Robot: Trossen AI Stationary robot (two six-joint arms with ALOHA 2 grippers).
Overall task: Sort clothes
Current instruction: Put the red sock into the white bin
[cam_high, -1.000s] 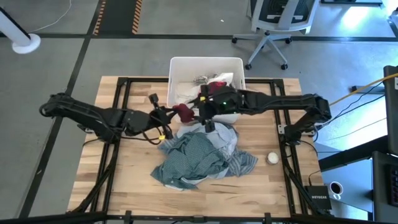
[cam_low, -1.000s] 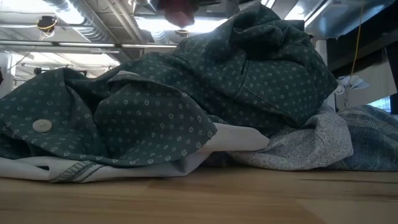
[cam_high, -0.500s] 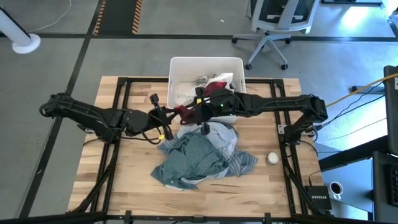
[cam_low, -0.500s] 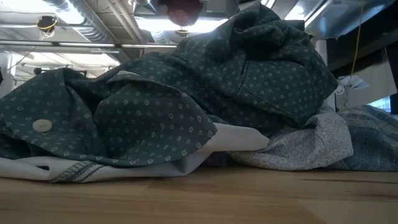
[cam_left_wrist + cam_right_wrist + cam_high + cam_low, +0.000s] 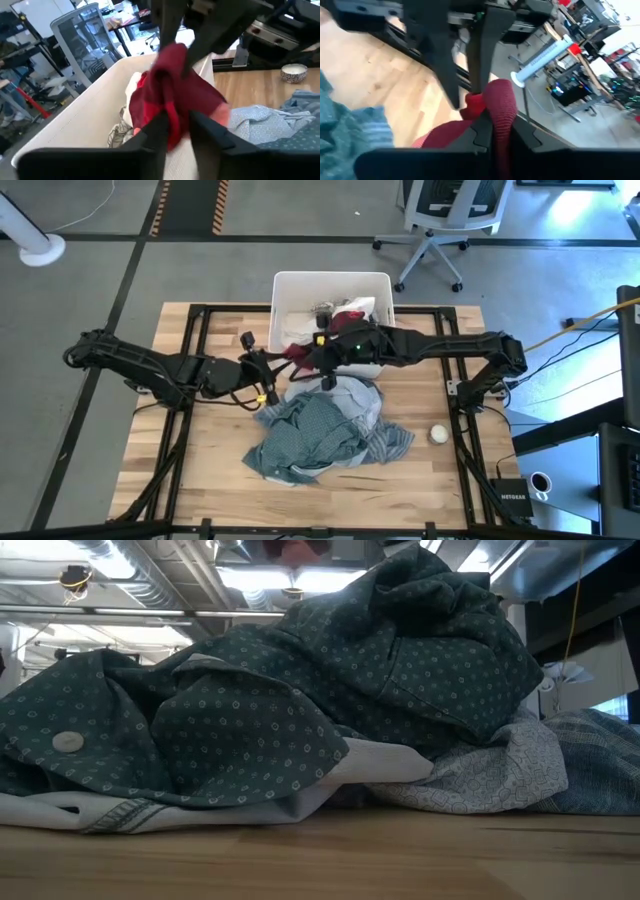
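A small red garment (image 5: 297,354) hangs in the air just in front of the white tub (image 5: 283,288), between my two grippers. My right gripper (image 5: 318,356) reaches in from the table's right and is shut on it. My left gripper (image 5: 278,364) comes from the left. Its fingers stand slightly apart on either side of the garment's lower fold (image 5: 173,131). The other clothes lie in a heap (image 5: 325,425) on the table's middle: a green dotted shirt (image 5: 300,690) on top, a grey-white patterned piece (image 5: 480,780) and a striped one (image 5: 600,760) beside it. My left gripper has the red garment's lower fold (image 5: 172,120) between its parted fingers, coming level from the table's left; whether the fingers touch the cloth I cannot tell. My right gripper pinches a bunched fold of the red garment (image 5: 500,112) between its two fingers, at the cloth's upper part, slanting in from the table's right and above. The garment is lifted clear and hangs slack below the fingers.
The tub holds white and other pieces (image 5: 300,325). A small patterned bowl stands on the wood right of the heap. Dark frame rails (image 5: 200,315) run along the table's edges. Bare wood shows left of the heap (image 5: 215,450).
My right gripper has gone toward the table's left and a little toward the far edge, up to the red garment at my left gripper. The garment has stayed lifted between the two grippers.
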